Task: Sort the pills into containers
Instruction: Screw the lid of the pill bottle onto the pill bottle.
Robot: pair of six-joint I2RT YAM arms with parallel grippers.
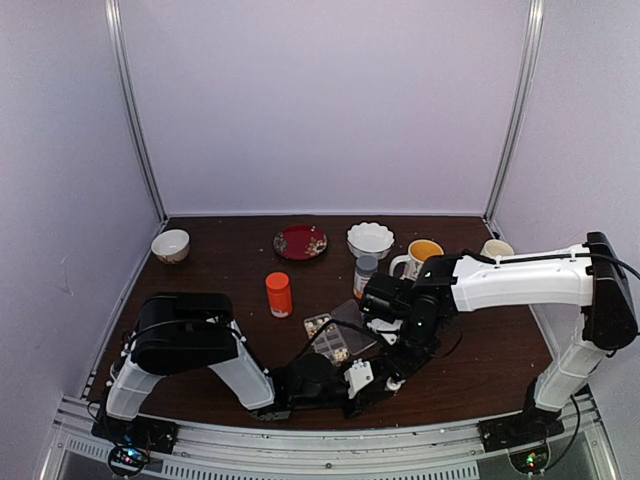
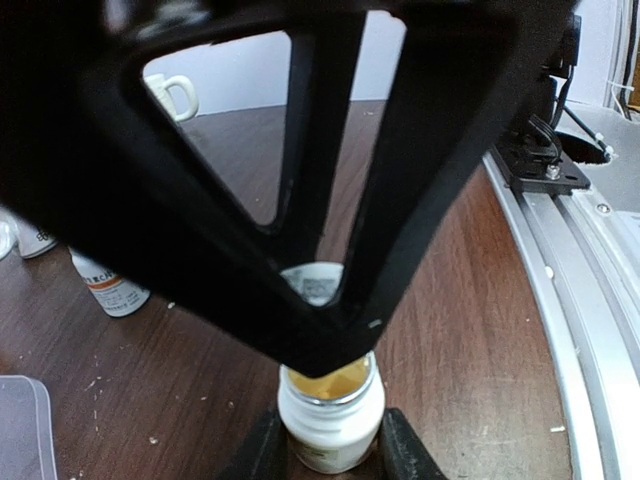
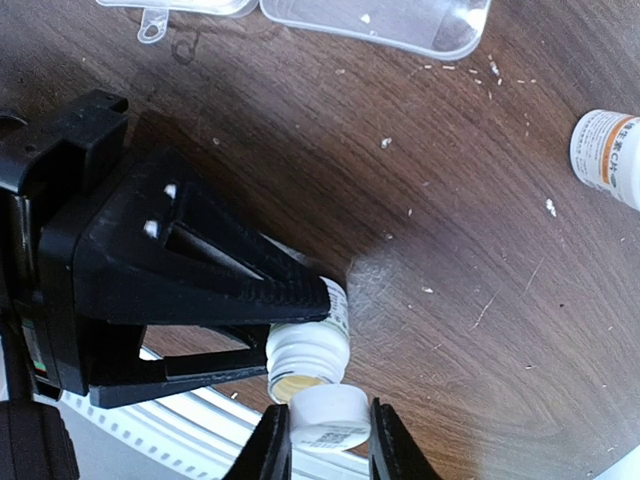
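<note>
Grip of left jaws on open white bottle [image 2: 330,425], right jaws on its cap [image 3: 330,410]; pill box [image 1: 338,332], orange-labelled bottle [image 3: 608,155] nearby.

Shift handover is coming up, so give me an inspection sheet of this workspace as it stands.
Surface: dark wooden table, scattered with whitish specks.
Job's things: clear pill box, lid apparently open; pills in some cells.
Clutter: orange bottle, grey-capped bottle, red plate, small bowl, scalloped bowl, mug, second cup.
Grippers: left gripper closed on the uncapped small white bottle; right gripper closed on its cap.
Cables: black cables near the right arm's base, and one over the pill box.
Surroundings: white enclosure walls; metal rail along the near edge.
</note>
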